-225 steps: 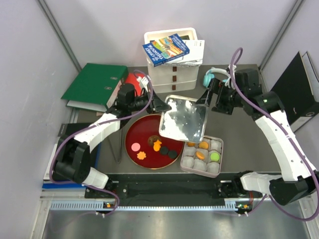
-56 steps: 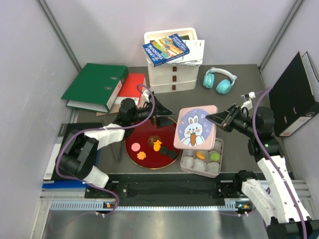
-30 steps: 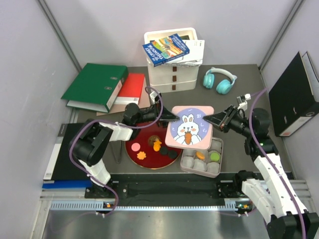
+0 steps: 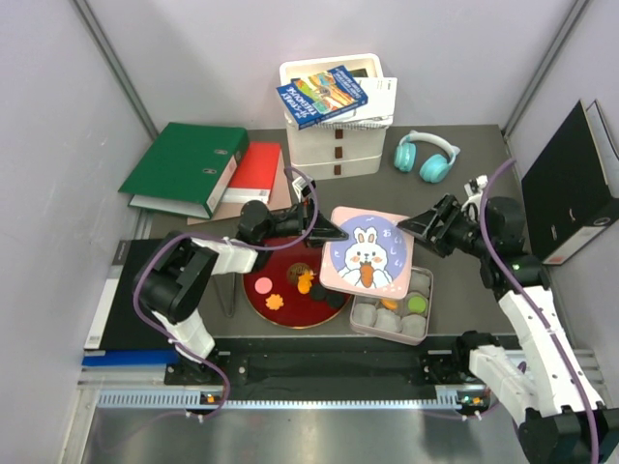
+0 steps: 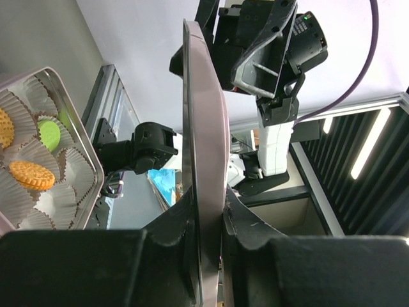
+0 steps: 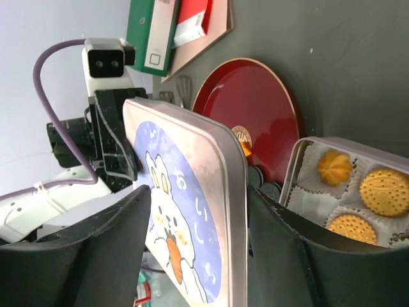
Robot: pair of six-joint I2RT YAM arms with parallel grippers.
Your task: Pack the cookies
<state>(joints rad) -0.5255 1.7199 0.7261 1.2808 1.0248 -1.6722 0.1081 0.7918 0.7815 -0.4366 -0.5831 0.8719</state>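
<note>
Two hands flank one pink rabbit lid (image 4: 368,249), which sits tilted above one cookie tin (image 4: 429,302). The left hand (image 4: 327,232) pinches the lid's left edge, its jaws pressed onto the rim. The right hand (image 4: 414,229) is spread, with one finger on each side of the lid's right edge. Six cookies (image 4: 263,284) lie on one red plate (image 4: 256,263) on the tabletop (image 4: 464,184): one pink, two orange, one brown, two dark. Four more show in the tin's paper cups (image 5: 64,173): three orange, one green. The lid hides the rest of the tin.
</note>
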